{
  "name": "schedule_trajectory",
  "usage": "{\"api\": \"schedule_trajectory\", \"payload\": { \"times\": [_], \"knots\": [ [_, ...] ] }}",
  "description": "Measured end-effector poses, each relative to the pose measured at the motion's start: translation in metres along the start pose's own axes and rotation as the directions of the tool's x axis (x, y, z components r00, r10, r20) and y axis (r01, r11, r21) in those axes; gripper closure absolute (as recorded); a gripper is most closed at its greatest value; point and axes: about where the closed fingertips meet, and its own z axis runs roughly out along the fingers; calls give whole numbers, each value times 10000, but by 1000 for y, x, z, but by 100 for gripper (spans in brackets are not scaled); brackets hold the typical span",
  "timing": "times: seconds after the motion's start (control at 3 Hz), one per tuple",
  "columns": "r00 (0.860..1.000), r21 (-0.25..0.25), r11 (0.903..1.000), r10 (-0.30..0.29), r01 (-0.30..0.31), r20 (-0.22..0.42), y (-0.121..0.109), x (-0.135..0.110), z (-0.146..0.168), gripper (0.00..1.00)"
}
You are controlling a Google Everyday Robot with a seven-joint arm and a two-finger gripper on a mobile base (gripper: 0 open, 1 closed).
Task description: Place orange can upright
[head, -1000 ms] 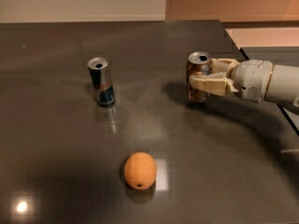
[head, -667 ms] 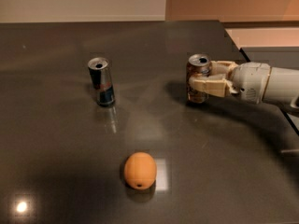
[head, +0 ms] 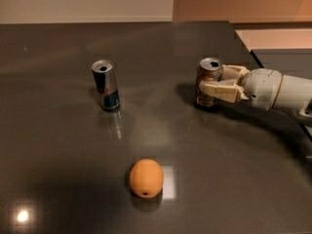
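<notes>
1. Copper-orange metal catches the light on the right side of a dark, glossy table (head: pixel 58 145), where a stubby copper-orange metal can (head: pixel 208 77) stands upright, its silver top with the open mouth facing up.
2. A cream-coloured two-finger claw (head: pixel 208 87) reaches in from the right edge of the scene and is opening around that can. One finger (head: pixel 220 88) lies across the can's near side and the other runs along its far side, so the claw is still around the can's body.
3. Behind the claw, a white, rounded robot arm (head: pixel 278 89) stretches low over the table towards the right edge.
4. The can's base appears to meet the table, with a dark shadow beneath it, though whether it rests with its full weight there cannot be told.
5. Well apart to the left, a slim blue-and-silver drink can (head: pixel 106 84) also stands upright, its reflection trailing towards the near side.
6. Nearer the camera, between the two cans in left-right terms, a round orange fruit-like ball (head: pixel 146 178) sits alone on the table, a pale square of reflected light just to its right.
7. A small bright glint (head: pixel 22 216) marks the near left corner of the table.
</notes>
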Motion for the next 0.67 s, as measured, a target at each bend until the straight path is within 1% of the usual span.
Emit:
{"api": "schedule_trajectory", "payload": {
  "times": [0.33, 0.67],
  "knots": [
    [9995, -58, 10000, -70, 72, 323, -5, 3, 0, 59],
    [9989, -50, 10000, -37, 39, 460, -8, 6, -1, 36]
  ]
}}
